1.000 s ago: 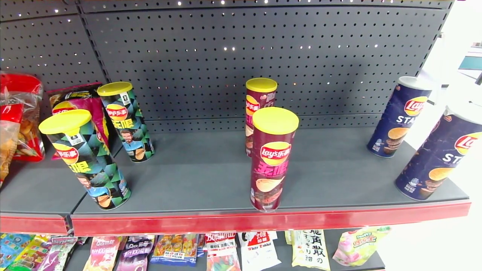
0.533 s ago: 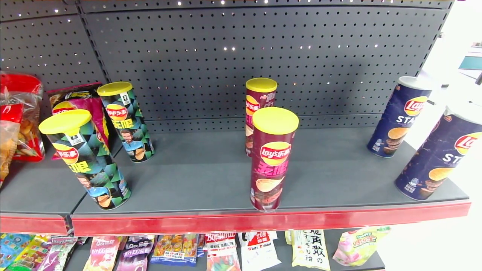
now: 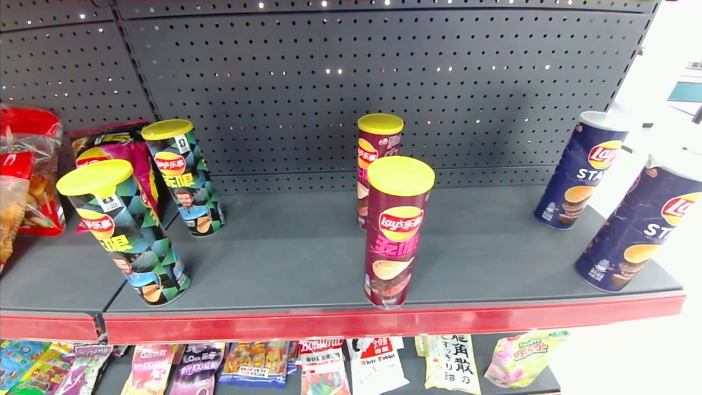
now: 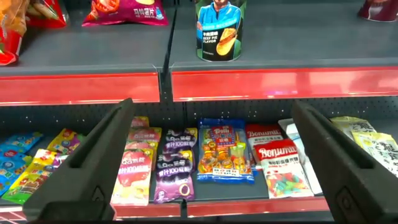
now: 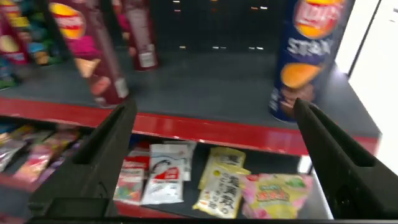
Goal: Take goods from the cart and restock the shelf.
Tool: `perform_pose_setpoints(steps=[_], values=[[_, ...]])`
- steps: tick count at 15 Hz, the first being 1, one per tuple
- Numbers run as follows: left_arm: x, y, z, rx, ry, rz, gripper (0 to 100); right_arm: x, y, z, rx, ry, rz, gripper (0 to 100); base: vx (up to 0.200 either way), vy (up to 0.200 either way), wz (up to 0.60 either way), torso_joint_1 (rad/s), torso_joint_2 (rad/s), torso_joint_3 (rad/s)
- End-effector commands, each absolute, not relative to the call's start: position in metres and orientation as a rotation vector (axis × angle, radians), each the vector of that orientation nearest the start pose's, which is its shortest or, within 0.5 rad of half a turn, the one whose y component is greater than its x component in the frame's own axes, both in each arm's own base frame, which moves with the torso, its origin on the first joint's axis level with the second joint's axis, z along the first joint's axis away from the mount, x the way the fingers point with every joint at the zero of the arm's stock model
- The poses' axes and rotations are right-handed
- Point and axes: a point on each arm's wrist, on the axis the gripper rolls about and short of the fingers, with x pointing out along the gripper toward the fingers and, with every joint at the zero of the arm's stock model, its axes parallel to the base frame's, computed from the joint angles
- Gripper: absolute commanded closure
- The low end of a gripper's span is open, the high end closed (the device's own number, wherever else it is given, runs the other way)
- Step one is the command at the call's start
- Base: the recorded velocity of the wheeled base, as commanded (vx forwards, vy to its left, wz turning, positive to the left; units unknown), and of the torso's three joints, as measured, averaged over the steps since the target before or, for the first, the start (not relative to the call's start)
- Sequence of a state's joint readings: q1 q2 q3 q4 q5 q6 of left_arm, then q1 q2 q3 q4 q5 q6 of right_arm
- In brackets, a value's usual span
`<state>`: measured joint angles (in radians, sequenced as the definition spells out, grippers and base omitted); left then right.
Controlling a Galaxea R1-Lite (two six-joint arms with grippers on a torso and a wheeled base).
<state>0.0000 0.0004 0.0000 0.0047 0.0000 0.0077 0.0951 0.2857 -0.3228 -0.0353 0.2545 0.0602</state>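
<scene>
Shelf (image 3: 285, 258): six cans standing on it, in three pairs well apart.
Left pair: left front can (image 3: 123, 233) near the edge, left back can (image 3: 184, 178) behind it, a bit to the right.
Middle pair: middle front can (image 3: 397, 233) right at the edge — middle back can (image 3: 375, 159) just behind.
Right pair: right front can (image 3: 639, 225) at the far end, right back can (image 3: 584, 170) behind, to its left.
Snack bag (image 3: 112, 148): just left of the left back can, against the back panel (image 3: 329, 82).
Packets (image 3: 323, 365): in a row on the level below.
</scene>
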Motion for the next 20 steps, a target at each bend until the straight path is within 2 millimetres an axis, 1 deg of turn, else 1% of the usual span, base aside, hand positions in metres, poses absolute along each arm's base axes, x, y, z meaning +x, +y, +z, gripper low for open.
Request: perform_pose_setpoints(steps=[1, 2, 3, 4, 5, 6, 8, 9, 11, 13, 14, 15, 16, 18, 20], values=[[-0.023, 0.0, 0.075, 0.008, 0.005, 0.0, 0, 0.042, 0.019, 0.221, 0.065, 0.114, 0.622, 0, 0.0, 0.0, 0.0, 0.0, 0.0, 0.0], [-0.023, 0.0, 0.075, 0.008, 0.005, 0.0, 0, 0.055, 0.026, 0.232, 0.064, 0.142, 0.69, 0, 0.0, 0.0, 0.0, 0.0, 0.0, 0.0], [-0.023, 0.0, 0.075, 0.008, 0.005, 0.0, 0, 0.067, 0.033, 0.238, 0.065, 0.171, 0.732, 0, 0.0, 0.0, 0.0, 0.0, 0.0, 0.0], [-0.023, 0.0, 0.075, 0.008, 0.005, 0.0, 0, 0.086, 0.046, 0.243, 0.063, 0.222, 0.785, 0, 0.0, 0.0, 0.0, 0.0, 0.0, 0.0], [-0.023, 0.0, 0.075, 0.008, 0.005, 0.0, 0, 0.099, 0.057, 0.242, 0.067, 0.26, 0.828, 0, 0.0, 0.0, 0.0, 0.0, 0.0, 0.0], [-0.023, 0.0, 0.075, 0.008, 0.005, 0.0, 0, 0.107, 0.069, 0.24, 0.083, 0.29, 0.878, 0, 0.0, 0.0, 0.0, 0.0, 0.0, 0.0], [-0.023, 0.0, 0.075, 0.008, 0.005, 0.0, 0, 0.119, 0.093, 0.233, 0.11, 0.351, 0.961, 0, 0.0, 0.0, 0.0, 0.0, 0.0, 0.0], [-0.023, 0.0, 0.075, 0.008, 0.005, 0.0, 0, 0.124, 0.099, 0.229, 0.109, 0.368, 0.969, 0, 0.0, 0.0, 0.0, 0.0, 0.0, 0.0], [-0.023, 0.0, 0.075, 0.008, 0.005, 0.0, 0, 0.136, 0.112, 0.217, 0.09, 0.432, 0.947, 0, 0.0, 0.0, 0.0, 0.0, 0.0, 0.0], [-0.023, 0.0, 0.075, 0.008, 0.005, 0.0, 0, 0.156, 0.126, 0.203, 0.065, 0.483, 0.862, 0, 0.0, 0.0, 0.0, 0.0, 0.0, 0.0], [-0.023, 0.0, 0.075, 0.008, 0.005, 0.0, 0, 0.163, 0.131, 0.197, 0.057, 0.499, 0.847, 0, 0.0, 0.0, 0.0, 0.0, 0.0, 0.0], [-0.023, 0.0, 0.075, 0.008, 0.005, 0.0, 0, 0.168, 0.134, 0.193, 0.054, 0.506, 0.83, 0, 0.0, 0.0, 0.0, 0.0, 0.0, 0.0], [-0.023, 0.0, 0.075, 0.008, 0.005, 0.0, 0, 0.177, 0.14, 0.187, 0.039, 0.522, 0.782, 0, 0.0, 0.0, 0.0, 0.0, 0.0, 0.0], [-0.023, 0.0, 0.075, 0.008, 0.005, 0.0, 0, 0.192, 0.149, 0.186, 0.044, 0.53, 0.739, 0, 0.0, 0.0, 0.0, 0.0, 0.0, 0.0], [-0.023, 0.0, 0.075, 0.008, 0.005, 0.0, 0, 0.198, 0.153, 0.184, 0.04, 0.54, 0.724, 0, 0.0, 0.0, 0.0, 0.0, 0.0, 0.0]])
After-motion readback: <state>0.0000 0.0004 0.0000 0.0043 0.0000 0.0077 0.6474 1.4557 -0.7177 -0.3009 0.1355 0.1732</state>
